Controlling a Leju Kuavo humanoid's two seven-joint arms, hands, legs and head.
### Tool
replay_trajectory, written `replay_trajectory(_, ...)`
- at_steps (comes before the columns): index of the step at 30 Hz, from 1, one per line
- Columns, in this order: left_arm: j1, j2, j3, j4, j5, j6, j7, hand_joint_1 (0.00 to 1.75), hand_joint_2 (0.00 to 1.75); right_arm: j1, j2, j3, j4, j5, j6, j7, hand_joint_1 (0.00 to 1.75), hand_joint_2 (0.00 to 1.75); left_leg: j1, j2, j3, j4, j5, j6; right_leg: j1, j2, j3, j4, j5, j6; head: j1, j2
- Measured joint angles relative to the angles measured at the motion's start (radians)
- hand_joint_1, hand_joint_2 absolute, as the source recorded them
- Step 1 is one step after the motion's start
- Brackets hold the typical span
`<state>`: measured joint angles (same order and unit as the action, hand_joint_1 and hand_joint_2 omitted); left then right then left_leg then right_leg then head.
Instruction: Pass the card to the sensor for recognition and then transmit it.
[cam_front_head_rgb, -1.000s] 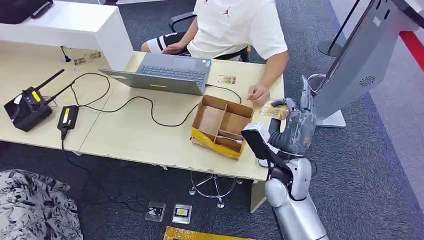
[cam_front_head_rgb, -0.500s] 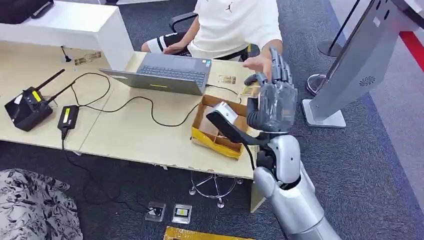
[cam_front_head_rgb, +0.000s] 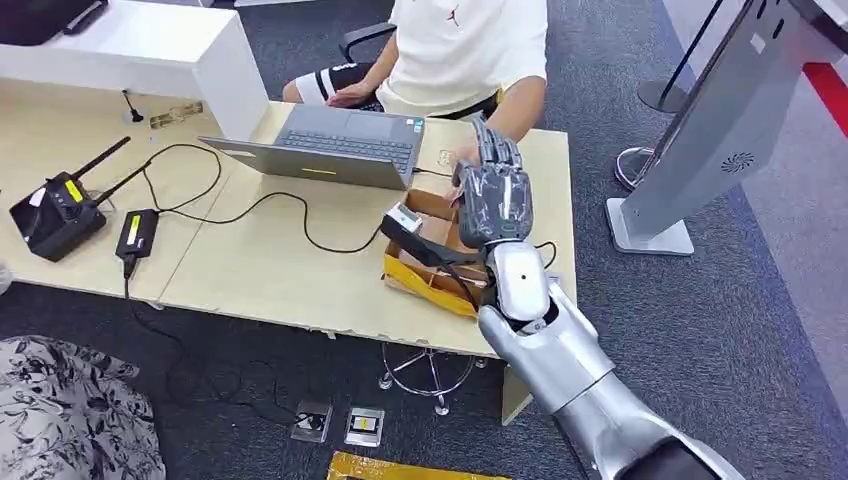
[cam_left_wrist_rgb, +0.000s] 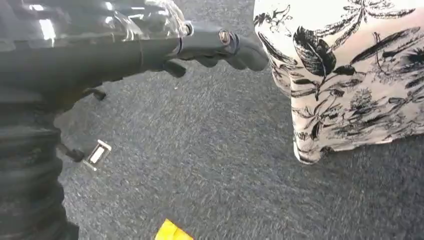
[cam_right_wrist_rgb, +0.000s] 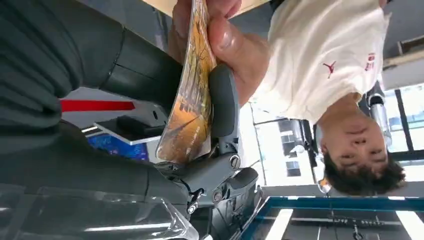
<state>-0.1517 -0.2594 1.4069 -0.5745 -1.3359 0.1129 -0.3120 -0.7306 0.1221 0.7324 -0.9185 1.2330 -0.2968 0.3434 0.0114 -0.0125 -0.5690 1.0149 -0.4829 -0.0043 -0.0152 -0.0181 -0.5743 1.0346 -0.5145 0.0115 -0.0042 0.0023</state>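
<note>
My right hand (cam_front_head_rgb: 495, 195) is raised over the desk's far right side, in front of the seated person (cam_front_head_rgb: 460, 50). In the right wrist view a golden picture card (cam_right_wrist_rgb: 192, 100) is pinched between my thumb (cam_right_wrist_rgb: 223, 107) and my dark fingers. The person's hand (cam_right_wrist_rgb: 235, 45) grips the same card at its far end. The grey sensor kiosk (cam_front_head_rgb: 720, 130) stands off the desk to the right, well apart from my hand. My left hand (cam_left_wrist_rgb: 220, 42) hangs over the carpet with its fingers stretched out and nothing in it.
An open cardboard box (cam_front_head_rgb: 440, 265) with yellow tape sits just below my right hand. A laptop (cam_front_head_rgb: 330, 145), black cables and a router (cam_front_head_rgb: 55, 210) lie on the desk (cam_front_head_rgb: 270, 270). A floral cloth (cam_left_wrist_rgb: 350, 75) lies near my left hand.
My right arm has swung left from the kiosk side to over the desk, carrying the card toward the person. The person's hand has come up to meet it.
</note>
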Motion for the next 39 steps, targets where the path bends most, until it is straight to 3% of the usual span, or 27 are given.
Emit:
replay_trajectory(1, 0.0, 0.0, 0.0, 0.003, 0.001, 0.0, 0.0, 0.0, 1.75, -0.003, 0.0, 0.002, 0.017, 0.007, -0.004, 0.01, 0.68, 1.75, 0.0, 0.0, 0.0, 0.0, 0.0, 0.0, 0.0, 0.0, 0.0, 0.0, 0.0, 0.0, 0.001, 0.0)
replay_trajectory(2, 0.0, 0.001, 0.0, 0.005, 0.001, 0.0, 0.0, 0.0, 1.75, -0.006, -0.002, 0.005, 0.032, 0.013, -0.009, 0.021, 0.68, 1.75, 0.0, 0.0, 0.0, 0.0, 0.0, 0.0, 0.0, 0.0, 0.0, 0.0, 0.0, 0.0, 0.0, 0.0)
replay_trajectory(3, 0.0, 0.001, 0.0, 0.007, 0.001, 0.0, 0.0, 0.0, 1.75, -0.008, -0.002, 0.008, 0.045, 0.018, -0.015, 0.027, 0.0, 1.75, 0.0, 0.0, 0.0, 0.0, 0.0, 0.0, 0.0, 0.0, 0.0, 0.0, 0.0, 0.0, 0.001, 0.0)
replay_trajectory(7, 0.001, 0.005, 0.0, 0.015, -0.001, 0.0, 0.002, 0.0, 1.75, -0.01, -0.012, 0.016, 0.085, 0.006, -0.101, 0.039, 0.0, 1.75, 0.0, 0.0, 0.001, 0.0, 0.0, 0.0, 0.0, 0.001, 0.0, 0.0, 0.0, 0.0, 0.0, 0.0)
replay_trajectory(12, 0.001, 0.009, 0.0, 0.021, -0.003, 0.0, 0.026, 0.0, 1.75, -0.008, -0.024, 0.018, 0.092, -0.046, -0.293, -0.007, 0.0, 1.75, 0.0, 0.001, 0.001, 0.0, 0.0, 0.0, 0.0, 0.002, 0.0, 0.0, 0.0, 0.0, 0.0, 0.0)
replay_trajectory(15, 0.001, 0.01, 0.0, 0.022, -0.016, 0.0, 0.053, 0.0, 1.75, 0.008, -0.03, 0.018, 0.067, -0.063, -0.334, -0.036, 0.0, 1.75, 0.0, 0.002, 0.001, 0.0, 0.0, 0.0, 0.0, 0.002, 0.0, 0.0, 0.0, 0.0, 0.0, 0.0)
replay_trajectory(21, 0.001, 0.014, 0.0, 0.02, -0.026, 0.0, 0.121, 0.0, 1.75, 0.111, -0.052, 0.028, -0.149, -0.114, -0.285, -0.146, 0.0, 1.75, 0.0, 0.002, 0.001, 0.0, 0.0, 0.0, 0.0, 0.002, 0.0, 0.0, 0.0, 0.0, 0.001, 0.0)
replay_trajectory(26, 0.001, 0.014, 0.0, 0.01, -0.041, 0.0, 0.166, 0.0, 1.75, 0.205, -0.069, 0.068, -0.301, -0.113, -0.199, -0.169, 0.0, 1.75, 0.0, 0.002, 0.001, 0.0, 0.0, 0.0, 0.0, 0.002, 0.0, 0.0, 0.0, 0.0, 0.0, 0.0)
replay_trajectory(30, 0.001, 0.014, 0.0, -0.002, -0.058, 0.0, 0.198, 0.0, 1.75, 0.276, -0.087, 0.104, -0.38, -0.111, -0.17, -0.182, 0.0, 1.75, 0.0, 0.002, 0.001, 0.0, 0.0, 0.0, 0.0, 0.002, 0.0, 0.0, 0.0, 0.0, 0.0, 0.0)
replay_trajectory(39, 0.001, 0.013, 0.0, -0.021, -0.047, 0.0, 0.209, 0.0, 1.75, 0.351, -0.127, 0.151, -0.434, -0.068, -0.102, -0.183, 0.0, 1.75, 0.0, 0.003, 0.001, 0.0, 0.0, 0.0, 0.0, 0.002, 0.0, 0.0, 0.0, 0.0, 0.0, 0.0)
